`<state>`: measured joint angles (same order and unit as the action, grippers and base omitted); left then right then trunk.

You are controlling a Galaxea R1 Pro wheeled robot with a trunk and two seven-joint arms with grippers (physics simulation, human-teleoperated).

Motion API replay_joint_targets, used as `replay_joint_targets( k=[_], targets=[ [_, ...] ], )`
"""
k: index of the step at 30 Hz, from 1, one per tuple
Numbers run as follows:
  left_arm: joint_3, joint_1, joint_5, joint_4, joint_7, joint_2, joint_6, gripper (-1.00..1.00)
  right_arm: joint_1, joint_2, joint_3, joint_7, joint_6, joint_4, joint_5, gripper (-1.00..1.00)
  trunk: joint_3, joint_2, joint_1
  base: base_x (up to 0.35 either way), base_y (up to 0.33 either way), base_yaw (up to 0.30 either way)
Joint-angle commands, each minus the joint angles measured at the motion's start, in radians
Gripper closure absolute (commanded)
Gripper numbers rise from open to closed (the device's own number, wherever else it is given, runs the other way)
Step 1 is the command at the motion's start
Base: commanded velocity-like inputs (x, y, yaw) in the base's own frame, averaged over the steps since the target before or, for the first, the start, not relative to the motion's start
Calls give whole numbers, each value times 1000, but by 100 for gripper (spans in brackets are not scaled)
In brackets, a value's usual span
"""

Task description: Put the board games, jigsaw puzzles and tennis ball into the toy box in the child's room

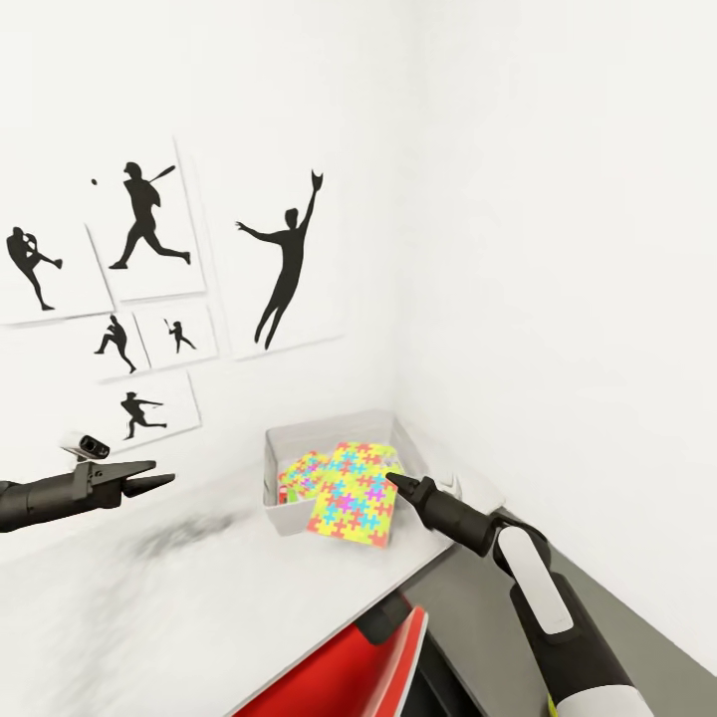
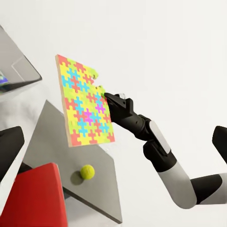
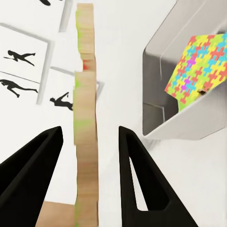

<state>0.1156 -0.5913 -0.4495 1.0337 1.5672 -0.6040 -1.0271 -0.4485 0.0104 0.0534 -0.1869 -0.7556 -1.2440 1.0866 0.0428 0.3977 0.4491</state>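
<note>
Gripping state, right pincer (image 1: pixel 391 482): my jaws stand spread. A gap shows on each side of the puzzle's edge between them, so I judge nothing is clamped.
Item between my fingers: one jigsaw puzzle (image 1: pixel 351 505), seen edge-on in the right wrist view. Its thin edge runs straight out along my fingers, and its broad printed faces turn toward each finger.
Item's rest: it is tilted, with its far part up in the air beside the toy box (image 1: pixel 287 518), clear of its wall, and its near part toward the table (image 1: pixel 149 617). Whether the near edge touches the table, I cannot tell.
Toy box from my right pincer: just ahead and a little to one side, mouth open to me. The second jigsaw puzzle (image 3: pixel 202 66) is already inside, leaning on a wall.
Left pincer (image 1: pixel 159 478): jaws parted and empty, hanging over the table well apart from the box.
Nearer arm: the right one. The puzzle is within its fingers.
Deciding relation: the box lies forward of my fingertips, off to the side of the puzzle's broad face. My guess is a short carry to that side tips it in.
Tennis ball (image 2: pixel 87 171): on the lower dark section (image 2: pixel 61 127), back from my right pincer, toward my elbow, and not yet stowed.
Red object (image 1: pixel 349 677): below the table edge.
</note>
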Motion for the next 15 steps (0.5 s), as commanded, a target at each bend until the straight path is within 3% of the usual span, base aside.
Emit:
replay_joint_targets(
  k=[1, 15],
  targets=[
    [-1, -1, 0, 0, 4, 0, -10, -100, -1, 0, -1, -4, -4, 0, -4, 100, 2, 2, 1, 134, -89, 2],
    [1, -1, 0, 0, 4, 0, -10, -100, -1, 0, -1, -5, -4, -4, -4, 100, 2, 2, 1, 58, -34, 0]
  ],
)
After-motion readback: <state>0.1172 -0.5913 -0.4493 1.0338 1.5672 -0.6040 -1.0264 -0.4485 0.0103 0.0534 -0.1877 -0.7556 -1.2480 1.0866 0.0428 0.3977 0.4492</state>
